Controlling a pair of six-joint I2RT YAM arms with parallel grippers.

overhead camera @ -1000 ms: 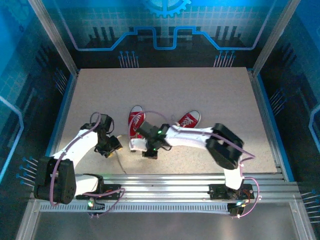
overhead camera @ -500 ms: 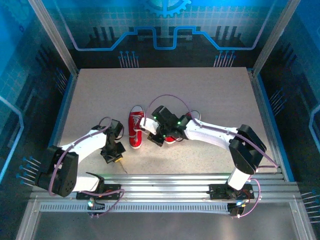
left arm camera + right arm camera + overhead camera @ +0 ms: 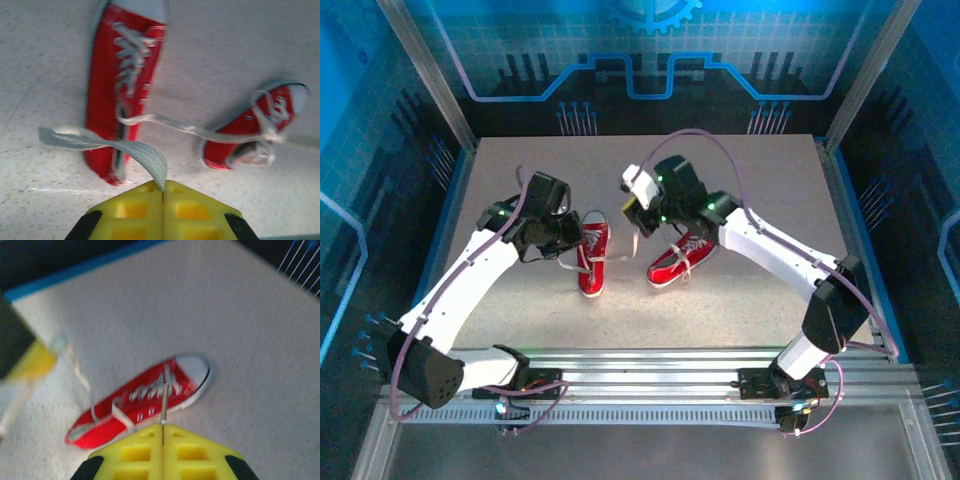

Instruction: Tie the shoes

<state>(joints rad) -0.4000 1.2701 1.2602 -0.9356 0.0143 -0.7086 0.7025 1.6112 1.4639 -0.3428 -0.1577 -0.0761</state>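
Both grippers are clamped on laces of one red sneaker (image 3: 592, 258). The left gripper (image 3: 162, 184) pinches the flat white lace (image 3: 145, 156), and the right gripper (image 3: 163, 426) pinches the other lace end (image 3: 163, 402), seen edge-on. The second sneaker (image 3: 680, 260) lies just beside the first, on the right arm's side. The laces look limp and probably slick. The shoe looks light and will likely drag under a pull, so grip across the lace's flat face near its end.
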